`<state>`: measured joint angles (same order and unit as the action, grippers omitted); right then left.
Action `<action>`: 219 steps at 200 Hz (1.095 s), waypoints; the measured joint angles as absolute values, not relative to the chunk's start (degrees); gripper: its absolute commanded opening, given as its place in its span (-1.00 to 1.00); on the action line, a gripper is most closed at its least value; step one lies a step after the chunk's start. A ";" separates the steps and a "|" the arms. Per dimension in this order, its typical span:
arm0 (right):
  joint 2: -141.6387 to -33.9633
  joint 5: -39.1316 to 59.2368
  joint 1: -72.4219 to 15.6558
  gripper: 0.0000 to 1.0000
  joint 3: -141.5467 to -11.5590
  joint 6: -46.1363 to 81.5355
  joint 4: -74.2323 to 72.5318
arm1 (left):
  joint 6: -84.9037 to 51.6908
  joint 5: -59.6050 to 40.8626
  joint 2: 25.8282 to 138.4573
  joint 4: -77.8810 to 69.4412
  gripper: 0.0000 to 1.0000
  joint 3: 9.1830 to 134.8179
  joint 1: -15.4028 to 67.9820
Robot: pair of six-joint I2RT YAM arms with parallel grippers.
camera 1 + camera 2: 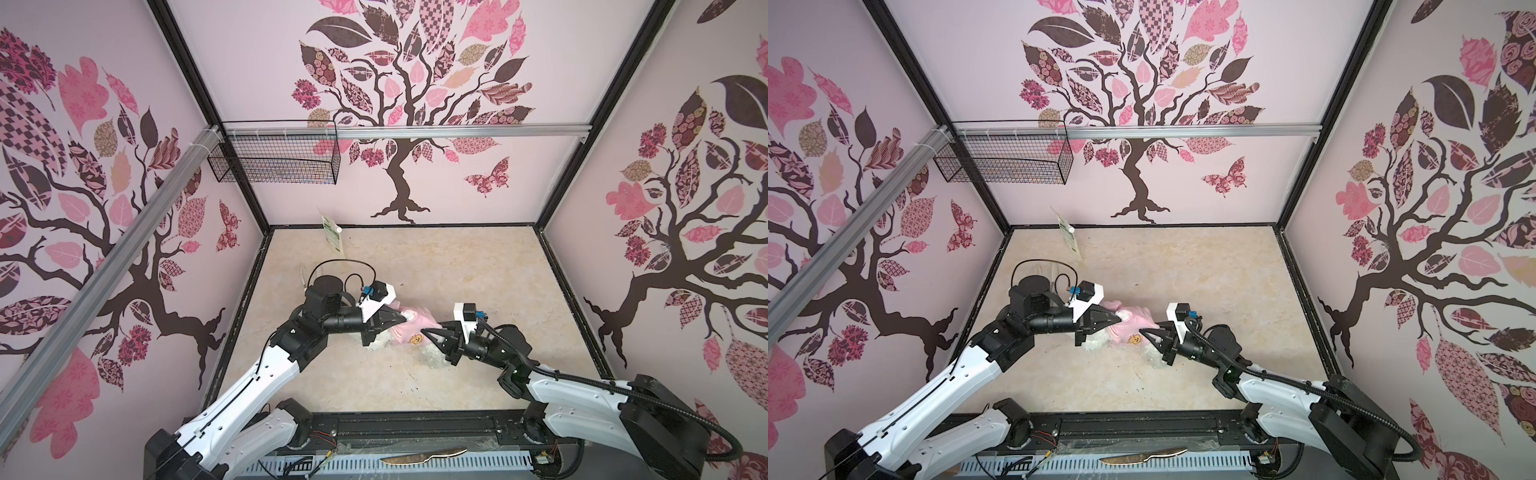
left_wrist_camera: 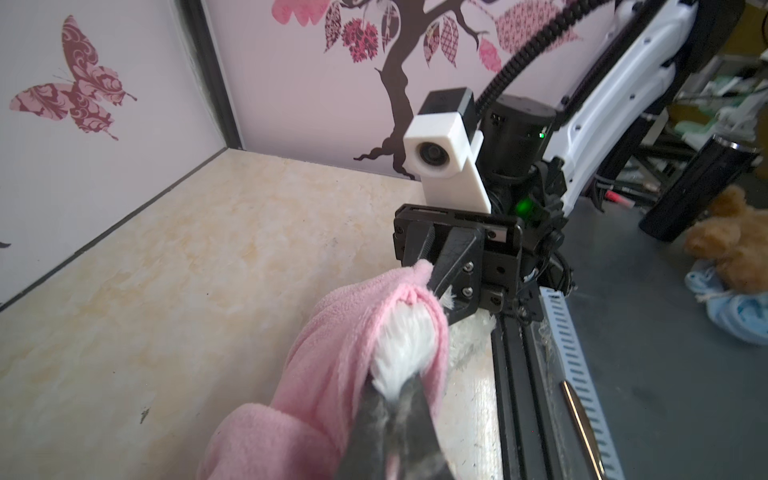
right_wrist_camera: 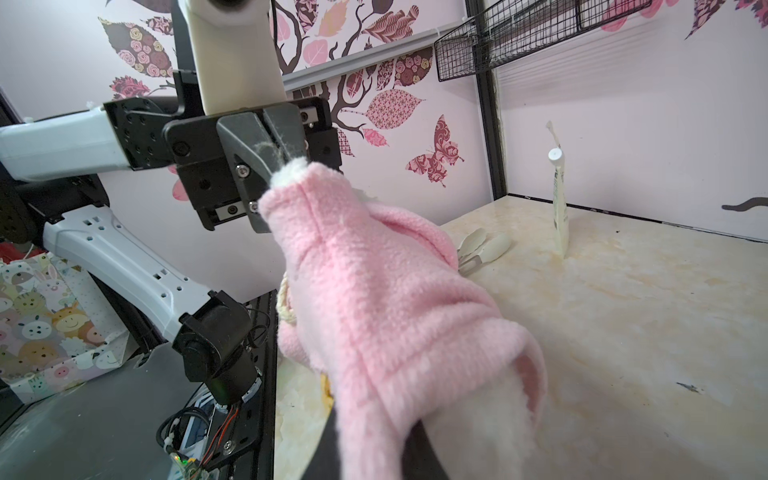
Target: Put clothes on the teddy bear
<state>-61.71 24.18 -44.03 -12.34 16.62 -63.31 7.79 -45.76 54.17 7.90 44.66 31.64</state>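
**Reference.** Clock directions apply to both top views: 12 o'clock is the back wall and 6 o'clock is the robot base.

**Task object.** The fluffy white plush teddy bear (image 1: 433, 358) (image 1: 1152, 358) is held up by both grippers just to the 6 o'clock side of centre above the beige marble-pattern table (image 1: 457, 270). A small pink fleece hoodie (image 1: 419, 319) (image 3: 374, 299) covers most of it. White fur shows at the 6 o'clock edge of the hoodie.

**Left end effector.** The left gripper (image 1: 401, 319) (image 3: 272, 168) reaches in from 9 o'clock. Its jaws are closed on a tuft of the teddy bear's white fur (image 2: 401, 353) that sticks out of a sleeve cuff of the hoodie.

**Right end effector.** The right gripper (image 1: 424, 332) (image 2: 436, 272) reaches in from 4 o'clock. Its jaws pinch the edge of the hoodie; the left wrist view shows white fur just beside the pinch.

**Other items.**
- A pale upright tube (image 1: 334, 239) stands at 11 o'clock, near the back corner of the table.
- A gold-coloured knife (image 1: 419, 457) lies at 6 o'clock on the front rail, off the table.
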 measured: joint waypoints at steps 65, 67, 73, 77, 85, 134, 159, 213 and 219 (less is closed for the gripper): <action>-62.24 25.80 -43.40 -0.90 -13.65 15.53 -60.38 | 3.38 -42.48 53.43 7.05 -0.96 42.92 31.46; -62.33 25.87 -43.35 -0.90 -13.69 15.42 -60.12 | 4.05 -42.00 53.45 7.60 -0.91 43.03 31.70; -62.46 26.20 -43.29 -0.90 -13.87 15.14 -59.18 | 5.61 -40.77 53.47 9.02 -0.80 43.40 32.53; -62.57 26.41 -43.24 -0.90 -13.93 14.90 -58.63 | 7.16 -39.51 53.52 10.22 -0.72 43.75 33.39; -62.65 26.76 -43.24 -0.90 -13.96 14.46 -57.60 | 9.45 -37.50 53.63 12.34 -0.61 44.42 34.89; -63.46 28.32 -43.77 -0.90 -14.35 11.51 -54.11 | 19.62 -31.83 53.89 20.36 -0.11 48.12 37.30; -64.51 28.40 -44.75 -0.90 -15.51 10.44 -53.74 | 21.52 -30.92 54.06 22.04 0.00 50.11 37.54; -66.08 28.77 -45.71 -0.90 -16.14 9.39 -53.28 | 24.77 -29.41 58.11 25.15 0.15 55.48 41.60; -66.11 28.80 -45.74 -0.90 -16.14 9.23 -53.10 | 25.26 -29.04 58.65 25.67 0.13 55.79 42.37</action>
